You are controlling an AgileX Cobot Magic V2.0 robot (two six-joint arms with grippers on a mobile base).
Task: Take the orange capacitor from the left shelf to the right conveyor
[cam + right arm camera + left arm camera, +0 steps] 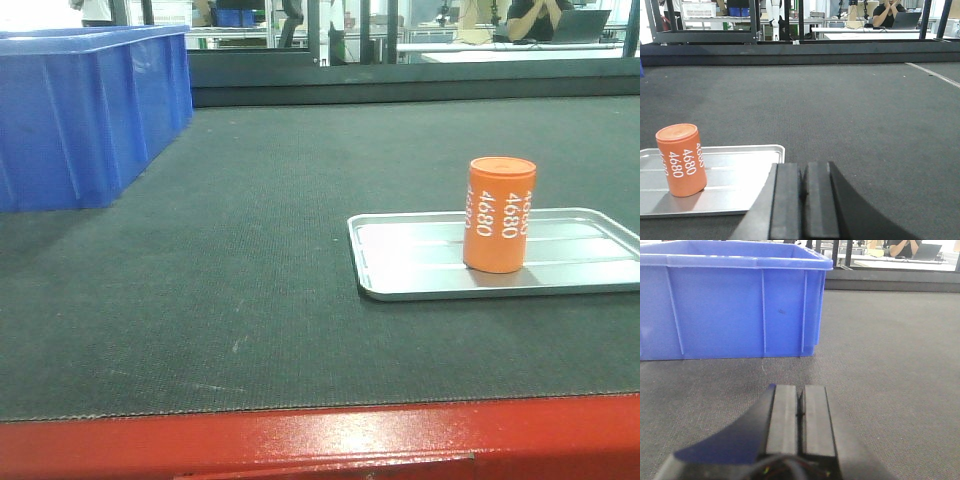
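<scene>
The orange capacitor, a cylinder printed "4680", stands upright on a silver metal tray on the dark belt at the right. It also shows in the right wrist view, on the tray. My right gripper is shut and empty, low over the belt, to the right of the capacitor and clear of it. My left gripper is shut and empty, low over the belt, facing the blue bin. Neither gripper shows in the front view.
A large blue plastic bin stands at the back left of the belt. A red frame edge runs along the belt's near side. A dark rail bounds the far side, with desks and people beyond.
</scene>
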